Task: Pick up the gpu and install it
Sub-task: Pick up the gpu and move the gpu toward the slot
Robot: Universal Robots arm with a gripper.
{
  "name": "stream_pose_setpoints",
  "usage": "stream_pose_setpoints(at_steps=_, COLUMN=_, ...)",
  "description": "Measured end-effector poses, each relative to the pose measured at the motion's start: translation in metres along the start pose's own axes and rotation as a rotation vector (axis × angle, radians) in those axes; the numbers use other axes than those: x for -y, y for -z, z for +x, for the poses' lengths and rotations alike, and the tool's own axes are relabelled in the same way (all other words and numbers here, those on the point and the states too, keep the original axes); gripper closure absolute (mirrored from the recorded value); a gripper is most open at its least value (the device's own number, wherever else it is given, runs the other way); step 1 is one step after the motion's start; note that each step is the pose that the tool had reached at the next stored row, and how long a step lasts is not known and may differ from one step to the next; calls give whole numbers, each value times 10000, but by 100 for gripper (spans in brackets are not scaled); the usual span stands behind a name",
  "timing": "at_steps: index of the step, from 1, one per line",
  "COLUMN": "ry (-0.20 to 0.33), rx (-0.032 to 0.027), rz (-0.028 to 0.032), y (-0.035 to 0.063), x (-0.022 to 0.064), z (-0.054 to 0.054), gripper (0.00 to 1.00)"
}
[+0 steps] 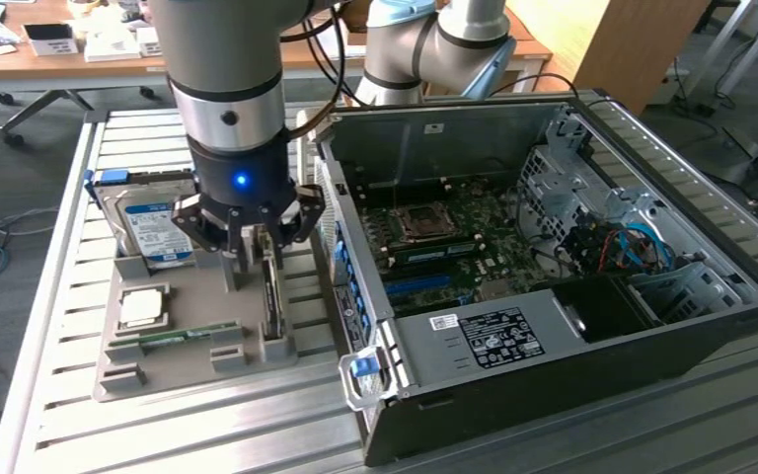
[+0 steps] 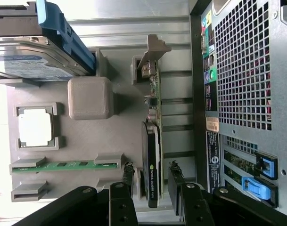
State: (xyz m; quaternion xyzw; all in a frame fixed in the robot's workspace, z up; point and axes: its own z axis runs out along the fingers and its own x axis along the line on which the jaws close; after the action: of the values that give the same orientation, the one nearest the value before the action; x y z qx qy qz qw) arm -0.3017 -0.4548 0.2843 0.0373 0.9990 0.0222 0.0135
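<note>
Exterior view, starting at its left: a grey holder tray [image 1: 169, 380] lies on the slatted metal surface [image 1: 221, 434], on the half towards the exterior view's left edge. In the tray a hard drive [image 1: 153, 232] with a blue-white label stands upright at the far end. A processor chip [image 1: 142, 308] lies flat in front of it, and a green memory stick [image 1: 175, 336] lies closer to the near edge.

Just to the right of these, the gpu [image 1: 275, 306] stands on its long edge in a slot of the tray. The gripper [image 1: 258, 272] is directly over it and is partly open. In the wrist view the two fingers [image 2: 127, 175] stand one on each side of the card, with a small gap on both sides, so nothing is held.

On the exterior view's right, the open computer case [image 1: 590, 346] lies on its side just beside the tray, and its motherboard [image 1: 445, 237] is visible inside.
</note>
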Motion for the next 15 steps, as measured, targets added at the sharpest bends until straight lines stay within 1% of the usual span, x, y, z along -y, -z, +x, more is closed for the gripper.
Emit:
stream_pose_setpoints(at_steps=6, ry=-1, rx=0, rz=-1, y=-48, x=-1, z=-30, gripper=57)
stream_pose_setpoints(at_steps=15, ry=-2, rx=-6, rz=1, y=-166, x=2, z=-60, gripper=57)
